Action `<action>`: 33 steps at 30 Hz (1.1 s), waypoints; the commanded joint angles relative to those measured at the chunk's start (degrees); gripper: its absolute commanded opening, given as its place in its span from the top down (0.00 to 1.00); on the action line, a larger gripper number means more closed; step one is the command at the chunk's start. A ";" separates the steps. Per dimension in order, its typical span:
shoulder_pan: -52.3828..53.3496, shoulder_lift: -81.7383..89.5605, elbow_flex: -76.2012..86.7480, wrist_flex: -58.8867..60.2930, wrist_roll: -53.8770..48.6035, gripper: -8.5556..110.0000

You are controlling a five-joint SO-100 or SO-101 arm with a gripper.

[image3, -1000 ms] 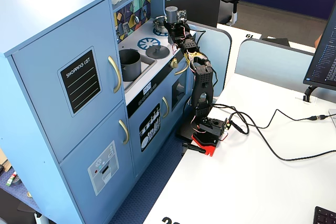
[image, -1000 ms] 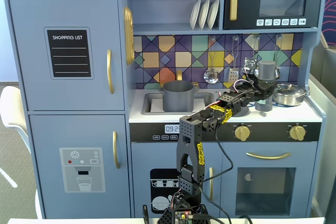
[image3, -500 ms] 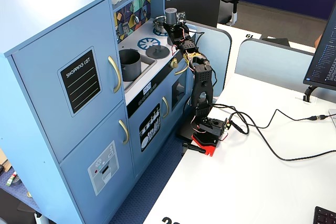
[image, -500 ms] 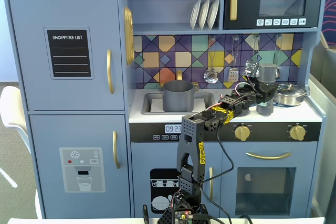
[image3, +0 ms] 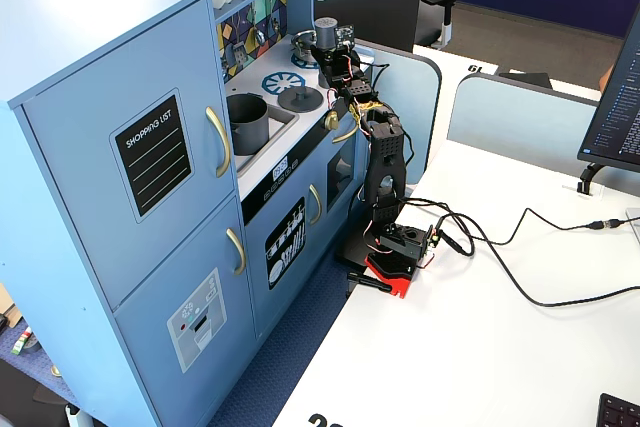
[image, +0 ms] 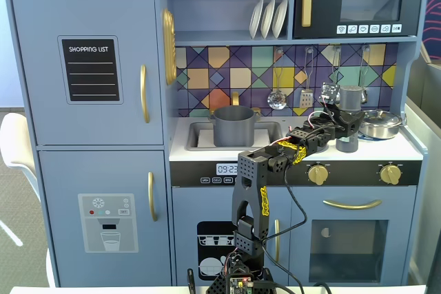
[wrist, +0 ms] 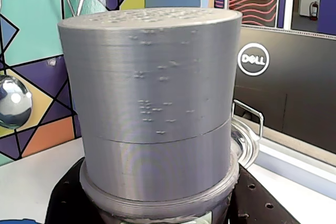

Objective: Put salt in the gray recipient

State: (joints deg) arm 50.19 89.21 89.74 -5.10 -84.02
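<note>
Gripper closed around salt, upright, right of gray recipient; steel pan just beyond salt.

A blue toy kitchen fills a fixed view. A shiny steel pan sits just right of the gripper on the stovetop, and a ladle and spatula hang on the tiled wall to its left. White plates stand on the shelf above, beside a microwave. A flat gray lid lies on the counter nearby. A Dell monitor stands behind.
</note>
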 commanded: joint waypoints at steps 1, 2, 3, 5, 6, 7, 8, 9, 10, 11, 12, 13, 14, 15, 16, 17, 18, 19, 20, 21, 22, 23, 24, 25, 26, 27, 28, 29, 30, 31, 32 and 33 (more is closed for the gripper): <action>0.26 4.57 0.44 -2.64 1.23 0.81; 0.53 4.83 0.79 -3.08 1.85 0.75; 0.70 4.92 0.88 -3.08 1.85 0.70; 1.05 5.19 0.97 -3.16 2.20 0.60; 1.23 5.27 1.14 -3.16 2.29 0.57; 1.32 5.36 1.23 -3.25 2.02 0.54; 1.41 5.54 1.49 -3.60 1.93 0.52; 1.49 5.80 1.85 -4.04 1.93 0.50; 1.58 6.15 2.11 -4.04 1.67 0.49; 1.67 6.59 2.55 -4.13 1.49 0.49; 1.76 7.12 2.90 -4.13 1.49 0.48; 1.85 7.82 3.43 -4.13 1.49 0.48; 1.93 8.79 4.22 -4.13 1.32 0.48; 2.11 10.11 5.36 -4.04 1.05 0.48; 2.20 12.04 7.03 -3.87 0.88 0.49; 2.46 14.59 9.23 -3.43 0.70 0.49; 2.64 17.84 11.87 -2.11 0.44 0.49; 2.99 21.88 14.94 0.26 0.35 0.50; 3.43 26.46 18.02 3.69 0.53 0.51; 3.87 31.46 21.36 8.35 0.70 0.54; 3.96 37.35 24.43 14.77 0.79 0.57; 3.16 43.51 26.37 23.55 0.62 0.62; 1.93 49.39 28.04 32.78 0.18 0.68; -0.26 55.28 29.71 41.13 -1.49 0.77; -3.60 60.56 31.03 49.57 -3.87 0.89; -8.09 65.13 31.90 57.48 -5.54 0.93; -13.27 69.52 33.13 63.28 -4.66 0.93; -18.28 73.65 34.98 67.50 -2.72 0.93; -23.38 77.17 36.91 71.37 -1.76 0.93; -28.30 80.16 39.38 74.71 -2.55 0.93; -31.99 82.44 42.36 77.26 -3.78 0.93; -34.72 84.37 45.53 79.10 -4.13 0.93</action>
State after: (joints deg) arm 28.56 161.98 128.94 61.52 -86.75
